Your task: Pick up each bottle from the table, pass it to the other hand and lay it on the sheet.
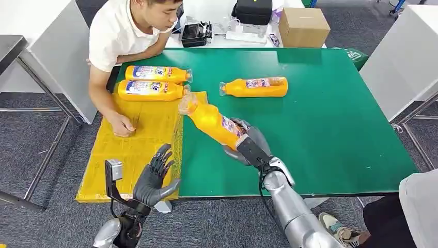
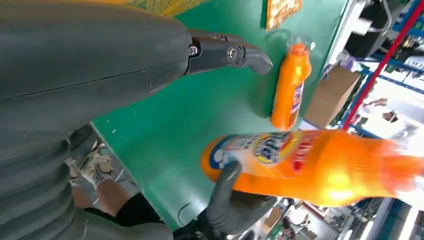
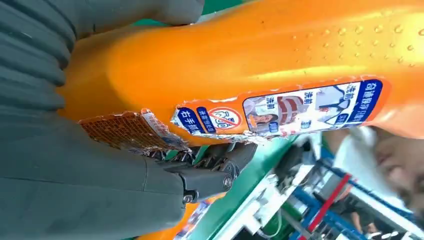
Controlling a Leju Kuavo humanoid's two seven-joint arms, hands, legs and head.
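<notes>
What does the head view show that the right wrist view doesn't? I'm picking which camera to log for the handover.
Head view alone: the left hand raised with its fingers apart and nothing in it, the yellow sheet with two bottles lying on it, one more bottle lying on the green table.
Right wrist view alone: the held bottle's label up close, with a torn patch beside it.
Both: the right hand gripping the orange bottle, and the person.

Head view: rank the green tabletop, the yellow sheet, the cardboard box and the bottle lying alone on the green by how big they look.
1. green tabletop
2. yellow sheet
3. cardboard box and lone bottle: they look alike in extent, and the box sits farther from the camera, so I won't rank them.
</notes>
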